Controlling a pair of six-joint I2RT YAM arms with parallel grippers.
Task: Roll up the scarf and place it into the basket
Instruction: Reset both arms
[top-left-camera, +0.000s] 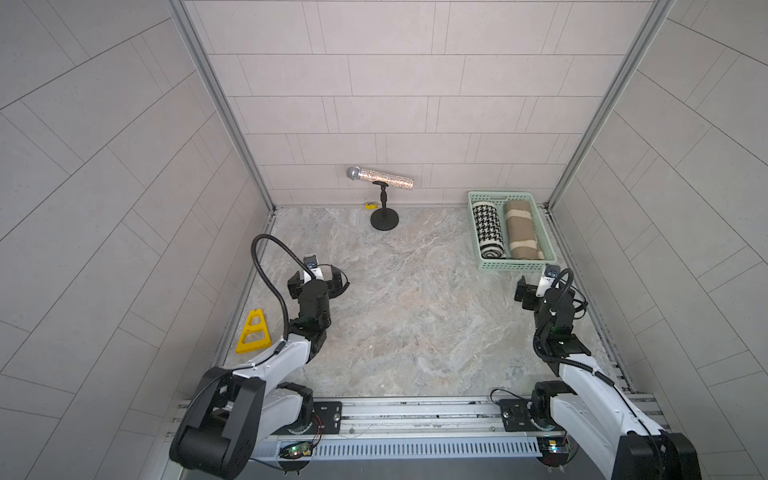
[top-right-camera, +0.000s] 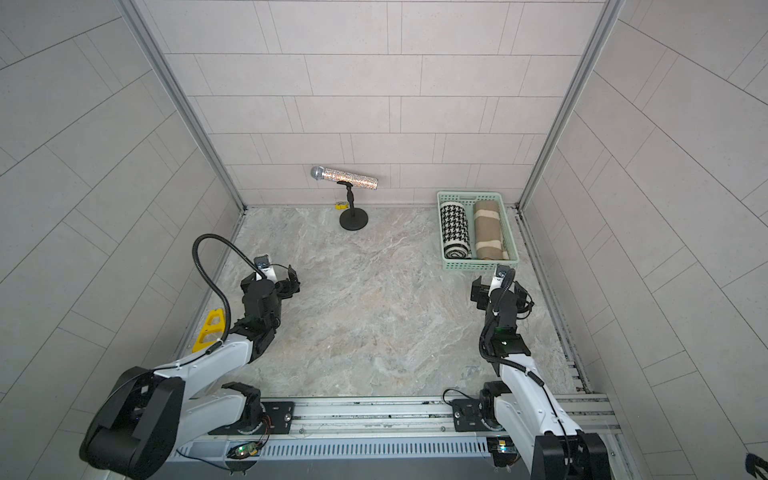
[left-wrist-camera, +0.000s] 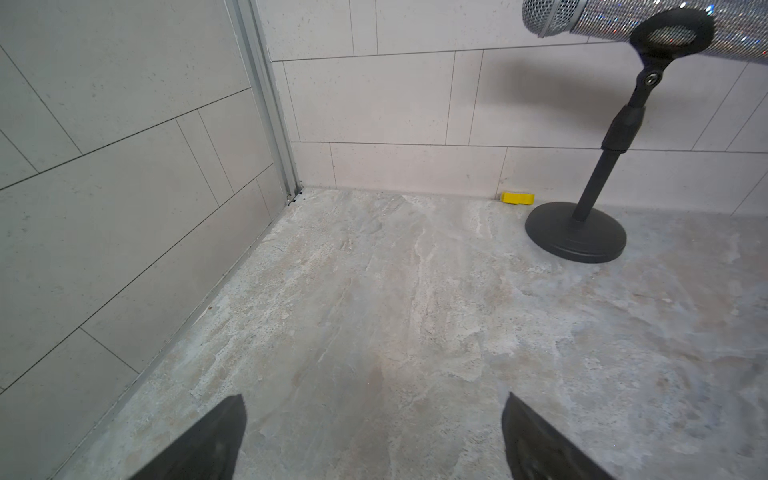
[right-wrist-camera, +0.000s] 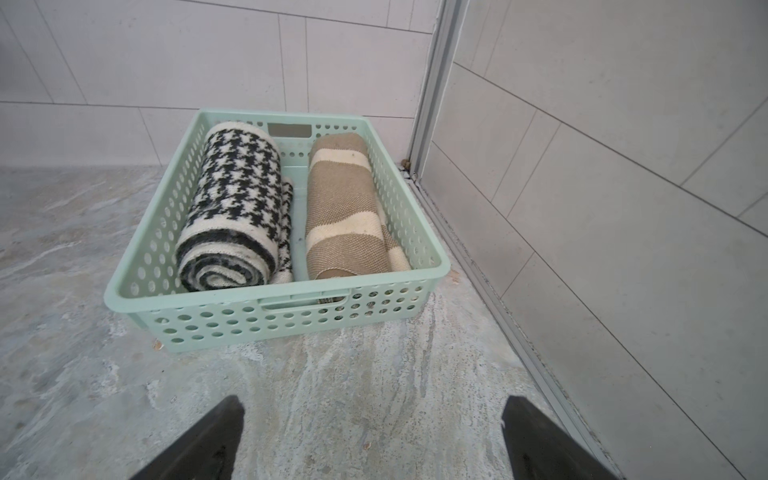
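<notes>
Right gripper (right-wrist-camera: 372, 399): jaws stood wide apart with nothing between them, only bare grey marble-patterned tabletop (right-wrist-camera: 340, 374) under the tips. Left gripper (left-wrist-camera: 374, 399): same, spread wide and empty.

The shallow mint-green perforated plastic basket (right-wrist-camera: 291, 316) sat in the far right corner of the table. It lay directly ahead of your right gripper and near it, with its short handled wall facing the tips. Your left gripper was well apart from it, across the table, facing the sparkly silver microphone on a black round-based stand (left-wrist-camera: 582, 232).

Inside the basket were two rolls side by side, close together. The black-and-white houndstooth rolled scarf (right-wrist-camera: 232, 199) lay on the side toward the table's middle. The tan rolled scarf with cream stripes (right-wrist-camera: 345, 208) lay on the side toward the wall. Both long axes ran away from you, parallel to the basket's long walls and roughly in line with the right gripper's pointing direction.

No loose scarf showed on the table in either top view. My read: placement looked finished. If you had to adjust a roll, the right arm was the nearer one, reaching straight forward over the near wall.
</notes>
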